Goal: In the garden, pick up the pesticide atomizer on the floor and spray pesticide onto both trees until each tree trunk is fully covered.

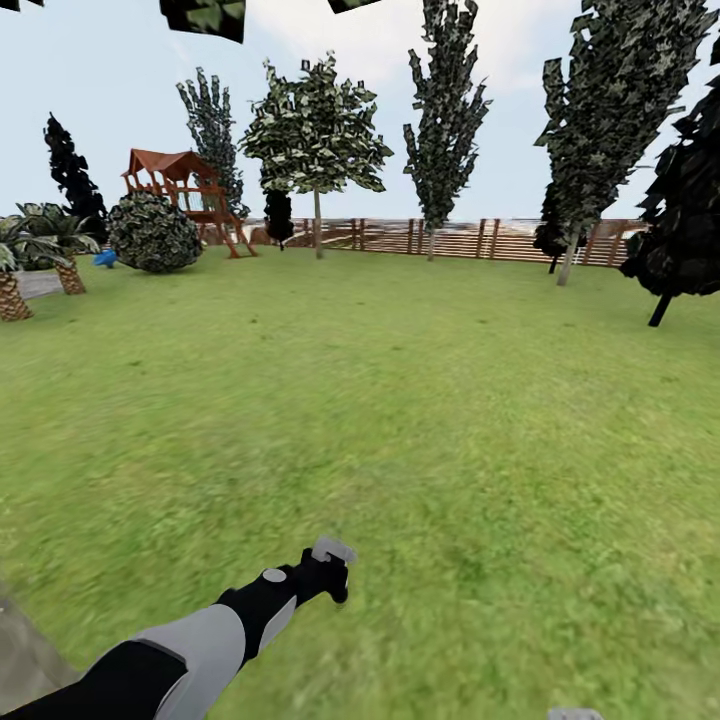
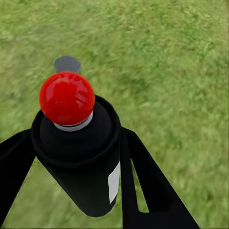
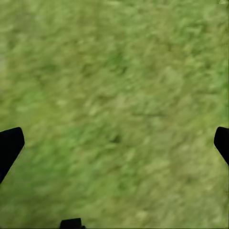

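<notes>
Pesticide atomizer (image 2: 78,157) is being gripped between the closed fingers of the left gripper (image 1: 325,572), low over the lawn (image 1: 420,400). Right gripper (image 3: 114,143) jaws are being held spread, empty. Transport is judged in hand; an approach toward the broadleaf tree (image 1: 316,130) trunk (image 1: 318,225) near the fence (image 1: 450,238) is being called for next.

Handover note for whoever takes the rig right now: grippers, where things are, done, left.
Left gripper: shut on the pesticide atomizer, red dot toward the wrist camera, held over the lawn.
Right gripper: open, fingers wide apart, nothing between them, grass below.
Trees: a broadleaf tree stands far ahead by the fence; its trunk is well out of spray range.
Done: atomizer picked up.
Left: drive to each tree, spray both trunks fully.
</notes>
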